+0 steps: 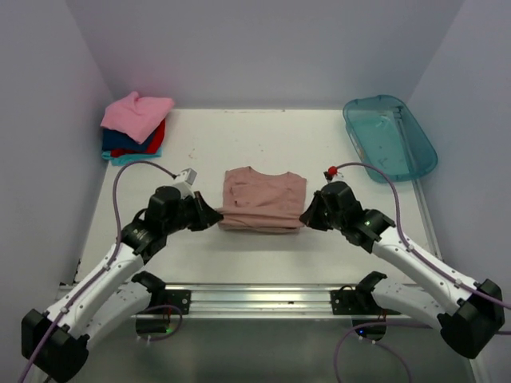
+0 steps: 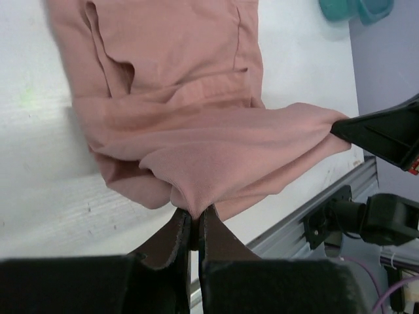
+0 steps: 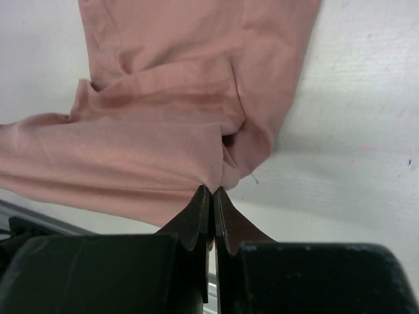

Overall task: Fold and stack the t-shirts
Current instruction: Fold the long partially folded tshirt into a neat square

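Note:
The dusty pink-brown tee (image 1: 263, 199) lies partly folded in the middle of the table, collar toward the back. My left gripper (image 1: 214, 217) is shut on its near left corner, pinching a bunch of cloth (image 2: 191, 208). My right gripper (image 1: 307, 215) is shut on its near right corner (image 3: 213, 188). The near hem is stretched between the two grippers, well above the table. A stack of folded tees (image 1: 134, 128), bright pink on top with red, blue and teal under it, sits at the back left corner.
A translucent teal plastic tub (image 1: 390, 136) stands at the back right, also just visible in the left wrist view (image 2: 357, 9). A metal rail (image 1: 255, 299) runs along the table's near edge. White walls close in the table.

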